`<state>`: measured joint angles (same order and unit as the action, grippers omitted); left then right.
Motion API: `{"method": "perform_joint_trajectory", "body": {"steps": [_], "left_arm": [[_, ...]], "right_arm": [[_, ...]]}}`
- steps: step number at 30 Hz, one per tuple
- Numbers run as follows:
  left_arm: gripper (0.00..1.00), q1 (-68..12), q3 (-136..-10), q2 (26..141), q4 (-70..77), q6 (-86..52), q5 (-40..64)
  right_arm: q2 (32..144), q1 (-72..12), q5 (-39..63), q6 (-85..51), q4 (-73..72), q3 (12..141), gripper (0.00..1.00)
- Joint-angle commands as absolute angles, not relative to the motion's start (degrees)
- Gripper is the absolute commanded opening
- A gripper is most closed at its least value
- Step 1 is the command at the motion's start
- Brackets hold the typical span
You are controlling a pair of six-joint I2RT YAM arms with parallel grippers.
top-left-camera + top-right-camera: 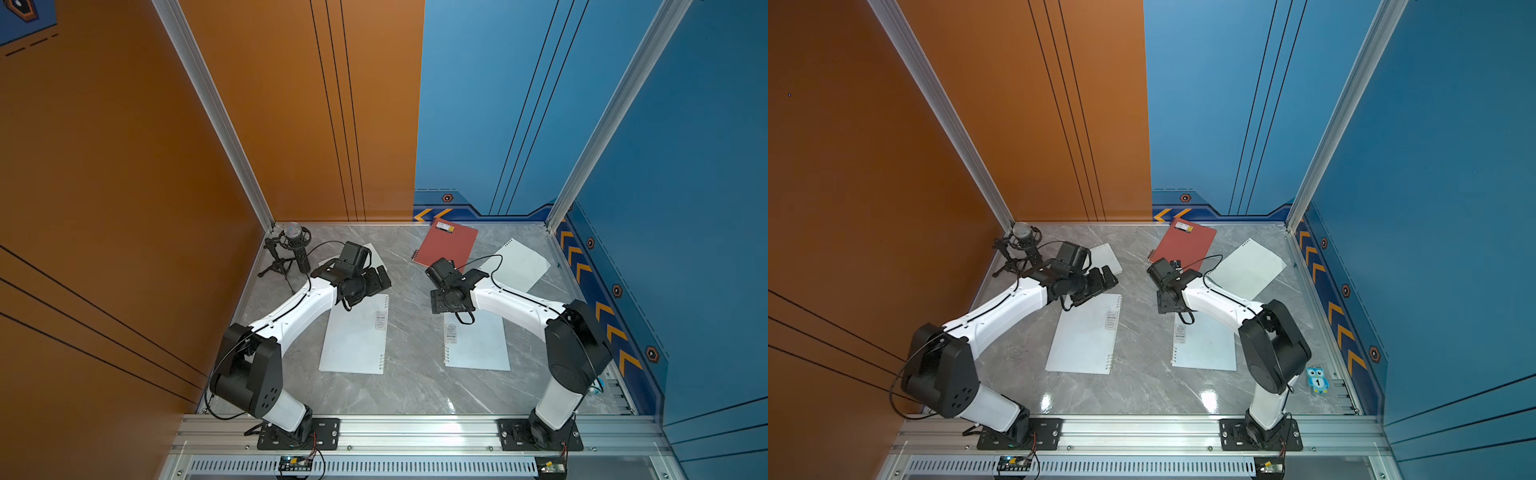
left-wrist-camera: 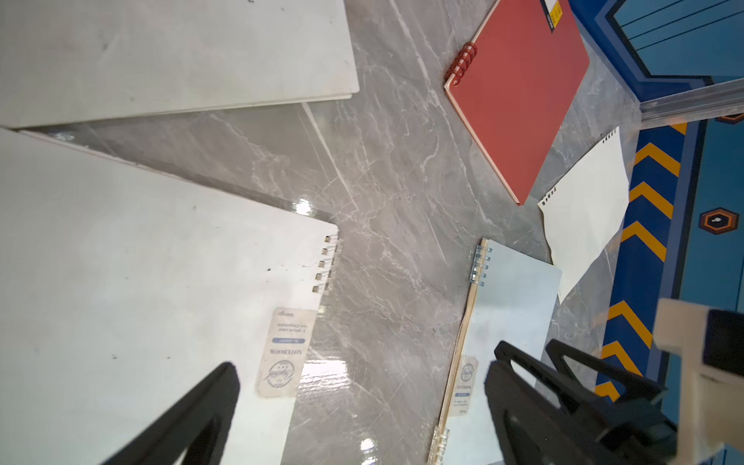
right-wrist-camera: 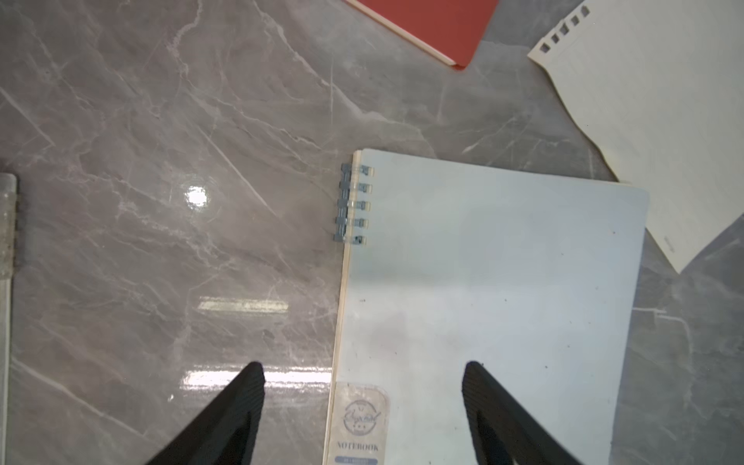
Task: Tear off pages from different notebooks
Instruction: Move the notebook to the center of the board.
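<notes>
With fingers apart and empty on the left gripper and right gripper, the right should probably open the frosted notebook from its free edge, opposite the spiral.

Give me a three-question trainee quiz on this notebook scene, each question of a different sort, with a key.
1. True or false: the red notebook lies closed on the table.
2. The loose page lies nearest to: A) the microphone, B) the red notebook, C) the left arm's base.
3. Fill in: the left gripper and the right gripper both stand ____, with nothing between their jaws.

Key: 1 true; 2 B; 3 open.
</notes>
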<state>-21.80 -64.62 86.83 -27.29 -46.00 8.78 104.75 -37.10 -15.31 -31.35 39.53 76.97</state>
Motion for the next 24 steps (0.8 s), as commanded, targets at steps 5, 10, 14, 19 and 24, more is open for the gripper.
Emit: {"method": "perform_joint_trajectory", "body": {"steps": [5, 10, 14, 19, 24], "left_arm": [[0.98, -17.72, -57.39, 82.03, -28.51, -44.31, 7.54], [0.98, -15.91, -55.29, 80.88, -28.51, -44.04, 7.83], [0.98, -14.38, -54.67, 80.84, -28.49, -43.78, 8.06], [0.98, -13.97, -54.93, 81.21, -28.48, -43.57, 8.61], [0.98, -13.36, -54.77, 80.76, -28.55, -43.42, 8.87]], "right_arm": [[121.64, -33.48, -17.10, -28.73, 41.71, 92.96, 0.77], [124.18, -32.00, -17.01, -31.50, 42.89, 91.60, 0.64], [120.42, -30.61, -17.83, -32.78, 41.59, 84.57, 0.53], [114.52, -28.50, -17.98, -31.46, 39.54, 76.14, 0.50], [108.14, -24.22, -16.44, -28.74, 36.85, 68.17, 0.42]]}}
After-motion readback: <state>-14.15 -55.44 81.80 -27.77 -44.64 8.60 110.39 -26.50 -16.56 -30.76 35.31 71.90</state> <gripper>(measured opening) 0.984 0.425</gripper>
